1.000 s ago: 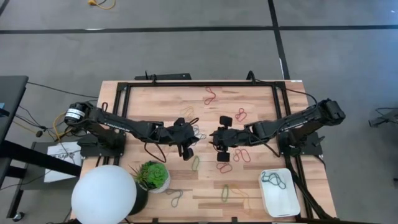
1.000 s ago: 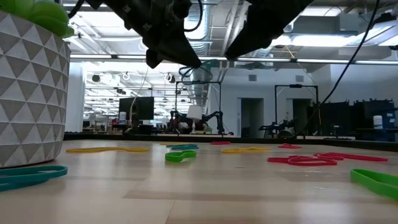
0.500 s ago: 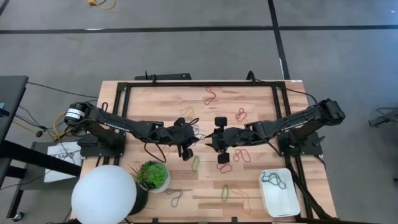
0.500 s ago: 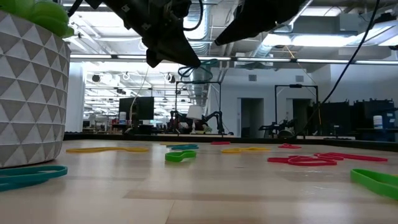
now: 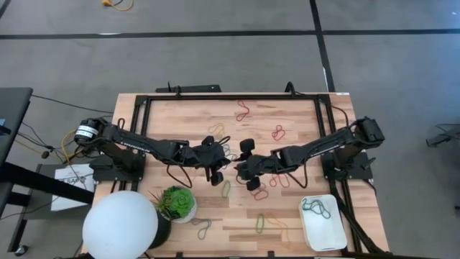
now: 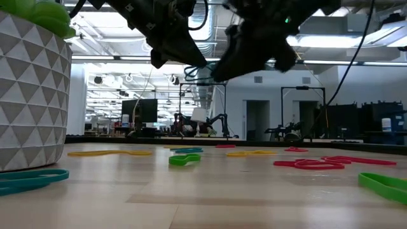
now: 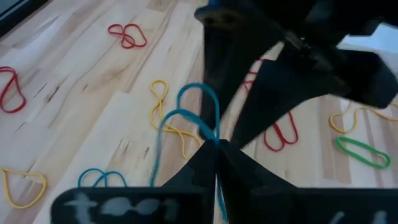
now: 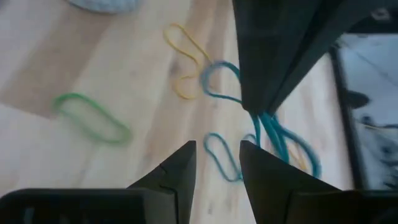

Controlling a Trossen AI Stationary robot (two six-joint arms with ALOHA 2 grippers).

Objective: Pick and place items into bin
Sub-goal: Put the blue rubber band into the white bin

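Teal band held off the table by the left gripper; right gripper open just beside it.

A teal rubber band (image 7: 186,121) hangs pinched in the left gripper (image 7: 216,144), whose fingers are closed tight on it above the middle of the wooden table (image 5: 187,119). The right gripper (image 8: 217,163) sits just beside it, facing it, fingers parted with a clear gap and nothing between them. Loose bands lie around on the boards: a green band (image 8: 92,117), a yellow band (image 8: 185,59), a second teal band (image 8: 221,155) and a red band (image 7: 127,35). The white bin (image 5: 323,223) stands at the table's near right corner, well apart from both grippers, with a dark band (image 5: 315,207) lying inside it. A potted plant (image 5: 177,203) and a white round lamp (image 5: 120,224) occupy the near left corner.
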